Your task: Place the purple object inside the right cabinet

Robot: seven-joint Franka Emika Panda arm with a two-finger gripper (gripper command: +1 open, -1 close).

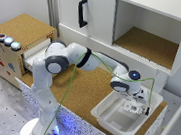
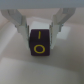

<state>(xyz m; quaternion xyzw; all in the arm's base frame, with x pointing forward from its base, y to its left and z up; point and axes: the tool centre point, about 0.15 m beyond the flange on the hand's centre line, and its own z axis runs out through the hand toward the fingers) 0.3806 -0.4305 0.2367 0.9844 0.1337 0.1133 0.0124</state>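
**The cube sits between the claw's fingers, and the cabinet is up and away**

The claw [image 1: 138,105] is down inside a white tub [image 1: 110,120] that rests on the brown tabletop [image 1: 84,90]. In the wrist view, the purple cube [image 2: 39,43] sits right between the two pale fingers [image 2: 19,24] — one on each side of it. The fingers look like they touch the cube's sides, so I think the claw is pinching the cube, but the picture is blurry and I cannot be fully sure the hold is tight. The cube has yellow marks on its face. In the exterior view the cube is too small and hidden to spot.

The one thing that matters for the next move is where the cabinet lies from the claw. The right cabinet [image 1: 148,44] is the big white box with the brown floor. It is open at the front, well apart from the tub, higher up and toward the exterior view's right. So the claw has to go up first — over the tub's wall — and then across to the opening.

The door with the black handle [image 1: 82,12] is beside that opening. The small drawer box [image 1: 19,43] with the buttons is on the exterior view's left, far from all this.
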